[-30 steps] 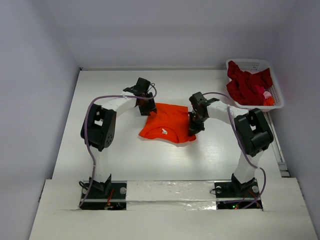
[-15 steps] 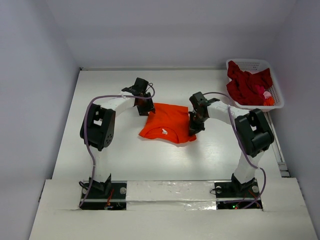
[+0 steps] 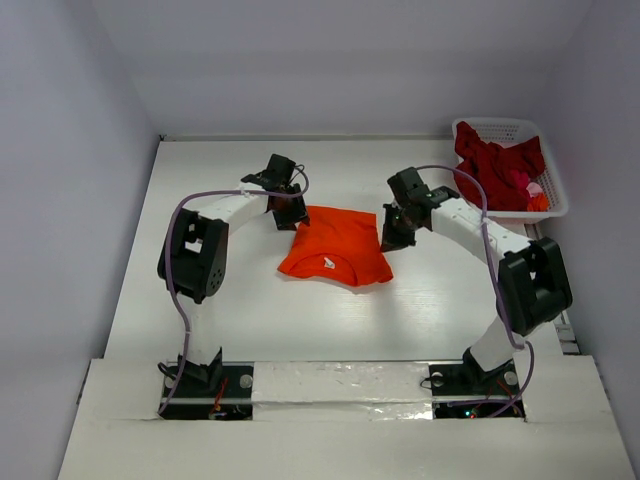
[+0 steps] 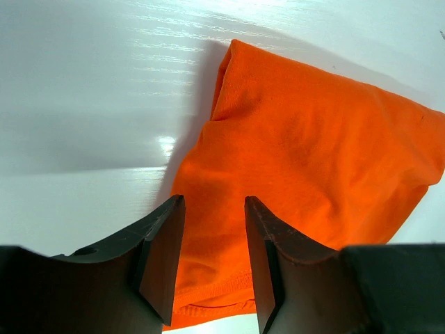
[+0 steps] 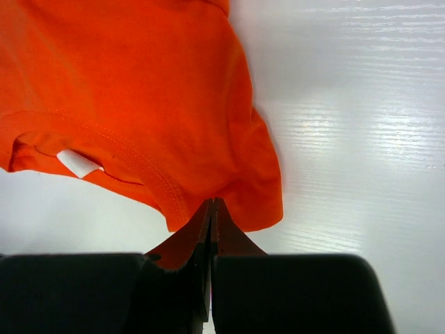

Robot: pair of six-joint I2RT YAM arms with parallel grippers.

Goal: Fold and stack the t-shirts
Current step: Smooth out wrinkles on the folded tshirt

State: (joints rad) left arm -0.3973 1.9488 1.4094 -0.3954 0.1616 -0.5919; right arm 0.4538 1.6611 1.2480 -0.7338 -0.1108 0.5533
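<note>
Left fingers [image 4: 161, 254] are part open, and the orange t-shirt [image 4: 313, 160] shows through the gap between them, spreading ahead and off to their right on the white table [image 4: 83, 104]. A folded edge of the shirt runs up just ahead of the left-hand finger, with bare table beyond it.

Over to the right fingers [image 5: 217, 240]: pressed tight together, no gap at all, tips right at the shirt's edge. Whether any cloth is nipped between them cannot be told. This wrist view catches what the left one misses, the ribbed collar [image 5: 149, 184] and the white neck label [image 5: 78, 163], both off to the left of the tips.

From above, the shirt lies folded between the two pairs of fingers. Only this view takes in the white basket [image 3: 553, 205], well beyond the right fingers at the table's far corner, heaped with dark red t-shirts [image 3: 492, 170].
</note>
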